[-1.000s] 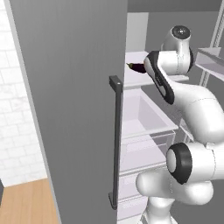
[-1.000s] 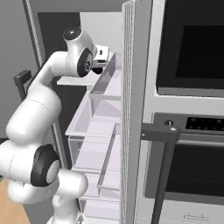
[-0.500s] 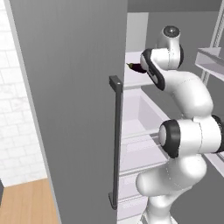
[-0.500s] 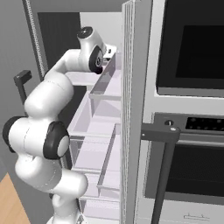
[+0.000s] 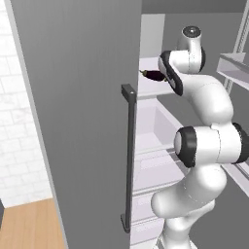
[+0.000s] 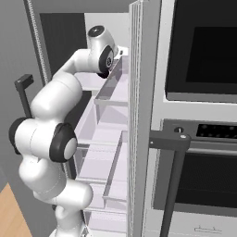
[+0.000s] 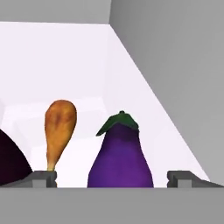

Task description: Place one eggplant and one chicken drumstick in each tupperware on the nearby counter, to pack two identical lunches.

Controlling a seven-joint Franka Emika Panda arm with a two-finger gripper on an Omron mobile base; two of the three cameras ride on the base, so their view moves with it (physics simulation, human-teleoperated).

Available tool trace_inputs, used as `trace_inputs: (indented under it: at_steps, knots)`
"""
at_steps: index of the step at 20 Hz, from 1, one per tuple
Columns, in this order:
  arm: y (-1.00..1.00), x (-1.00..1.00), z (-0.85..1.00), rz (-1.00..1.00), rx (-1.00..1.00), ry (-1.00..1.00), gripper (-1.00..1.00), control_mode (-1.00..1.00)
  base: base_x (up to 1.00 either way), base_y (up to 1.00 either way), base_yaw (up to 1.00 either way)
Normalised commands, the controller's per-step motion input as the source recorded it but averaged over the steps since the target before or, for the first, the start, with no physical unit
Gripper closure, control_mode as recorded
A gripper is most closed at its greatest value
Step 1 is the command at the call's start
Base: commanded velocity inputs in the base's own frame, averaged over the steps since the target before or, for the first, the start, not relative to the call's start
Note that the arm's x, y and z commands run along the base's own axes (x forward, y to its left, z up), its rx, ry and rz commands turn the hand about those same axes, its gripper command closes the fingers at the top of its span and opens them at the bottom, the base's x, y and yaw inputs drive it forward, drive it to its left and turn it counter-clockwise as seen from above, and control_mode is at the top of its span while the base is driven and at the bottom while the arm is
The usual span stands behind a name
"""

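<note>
Arm reaches into open fridge, upper shelf (image 5: 151,90). Gripper (image 7: 111,177) fully open, holding nothing; eggplant (image 7: 120,157) sits between fingertips (image 7: 43,178), stem end away from hand. Chicken drumstick (image 7: 59,129) just beside it, apart. Second dark eggplant (image 7: 9,162) at edge of hand view.

Risks, judged: rounded, tapering body may squirt out on closing; off-centre approach could nudge drumstick; withdrawal may clip fridge door (image 5: 82,116).

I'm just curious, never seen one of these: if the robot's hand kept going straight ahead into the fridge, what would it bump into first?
Most likely the purple eggplant, which sits between the open hand's fingertips. The chicken drumstick lies off to one side; depth is hard to judge.
</note>
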Motion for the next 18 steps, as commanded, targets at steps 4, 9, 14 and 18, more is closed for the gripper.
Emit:
trace_inputs:
  at_steps: [4,9,14,18]
  knots:
    - [-0.10,0.00,-0.24,-0.02,0.00,0.00,-1.00,-1.00,0.00,0.00,0.00]
    - [-0.03,0.00,-0.58,-0.03,0.00,0.01,-1.00,-1.00,0.00,0.00,0.00]
    - [0.00,0.00,-0.47,-0.02,0.00,0.02,-1.00,-1.00,0.00,0.00,0.00]
    - [0.00,0.00,-0.02,-0.01,0.00,0.00,-1.00,-1.00,0.00,0.00,0.00]
